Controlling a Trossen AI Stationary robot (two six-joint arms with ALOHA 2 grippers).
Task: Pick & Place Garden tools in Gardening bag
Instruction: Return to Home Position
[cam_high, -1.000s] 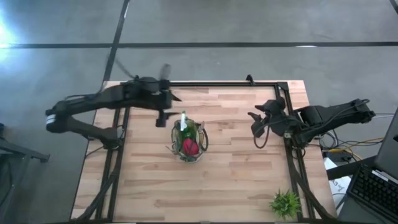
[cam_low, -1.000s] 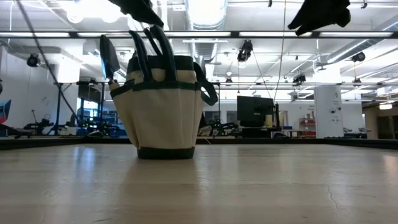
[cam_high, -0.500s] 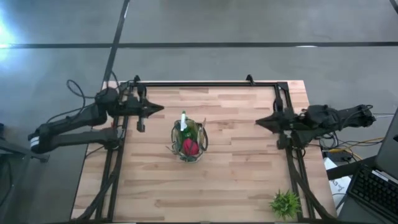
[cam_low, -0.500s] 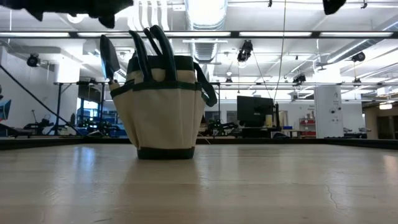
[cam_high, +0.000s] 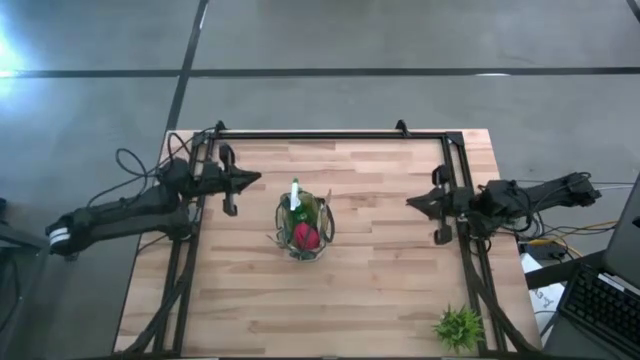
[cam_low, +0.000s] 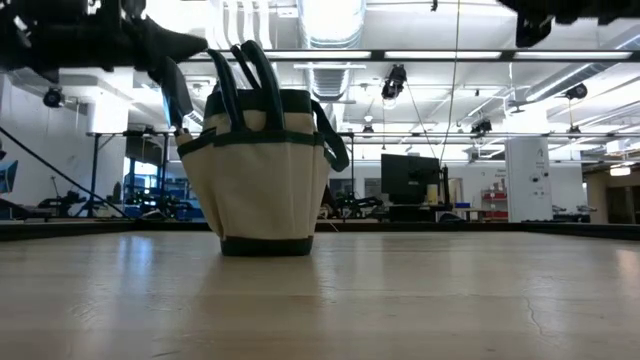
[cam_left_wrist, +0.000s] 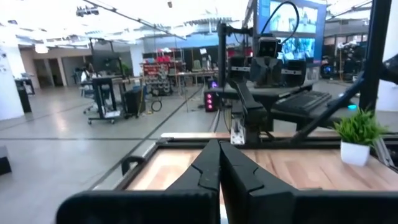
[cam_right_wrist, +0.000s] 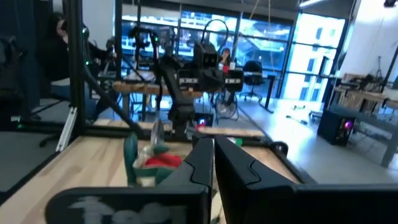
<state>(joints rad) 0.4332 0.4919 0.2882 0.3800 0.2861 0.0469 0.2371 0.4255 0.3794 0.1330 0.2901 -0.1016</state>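
The gardening bag (cam_high: 303, 228) stands upright on its base near the table's middle, cream with dark green rim and loop handles (cam_low: 262, 165). Garden tools stick out of it: a green-and-white handle (cam_high: 294, 195), a red-and-black piece (cam_high: 305, 237), a dark trowel blade (cam_low: 174, 92) at its side. My left gripper (cam_high: 256, 177) is shut with nothing in it, at the table's left edge, its fingers pointing toward the bag. My right gripper (cam_high: 411, 201) is shut with nothing in it, at the right edge, also pointing toward the bag. In the right wrist view the bag (cam_right_wrist: 149, 163) shows beyond the shut fingers.
A small green plant (cam_high: 459, 326) in a white pot stands at the table's near right corner. A black frame rail (cam_high: 330, 134) runs along the far edge and down both sides. A laptop (cam_high: 605, 300) sits off the table at the right.
Both grippers have shut with nothing in them. My left arm has pulled back from beside the bag toward the table's left edge. My right arm has shifted a little toward the near side and levelled out. The bag and its tools have stayed put.
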